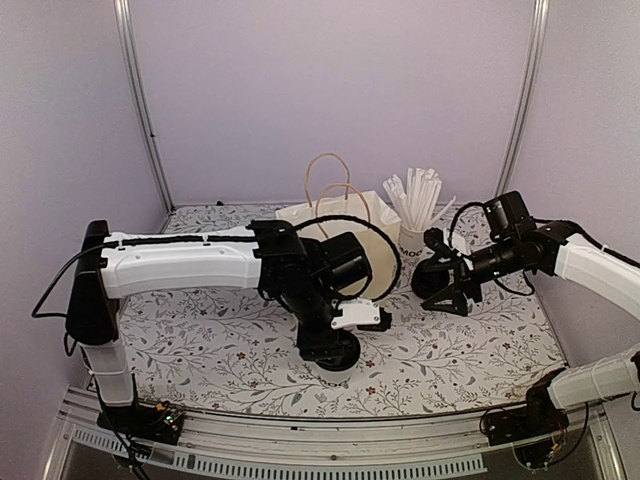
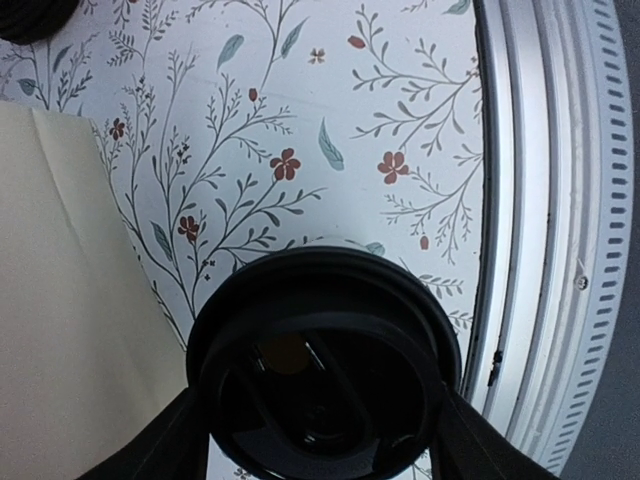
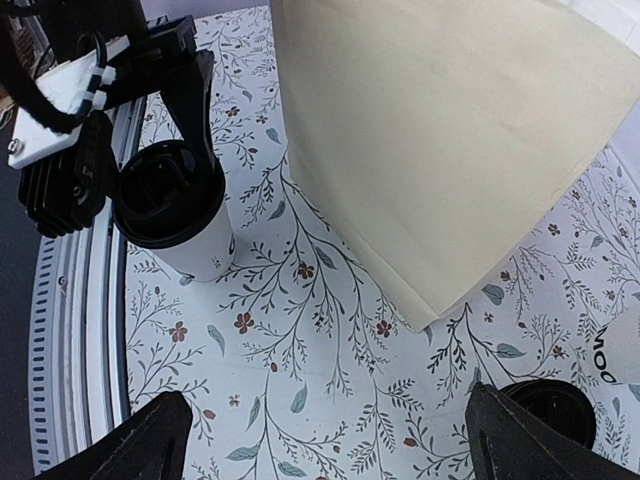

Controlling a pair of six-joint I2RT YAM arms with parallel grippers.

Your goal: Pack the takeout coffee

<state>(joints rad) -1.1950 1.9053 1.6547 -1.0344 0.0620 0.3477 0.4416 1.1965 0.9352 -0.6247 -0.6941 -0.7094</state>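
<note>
Left pincer (image 2: pixel 325 440): partway closed, right at small white paper cup with round black lid (image 3: pixel 205 245).
Cup: upright, just beside cream paper bag (image 3: pixel 440 150).
Right pincer (image 3: pixel 328 420): spread wide, empty.

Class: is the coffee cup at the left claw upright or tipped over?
Upright: in the right wrist view the coffee cup stands on its base on the table, black lid on top.

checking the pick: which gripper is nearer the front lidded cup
Left. The left gripper is right at the lidded cup; the right gripper hangs open off to its right, by the straws.
</note>
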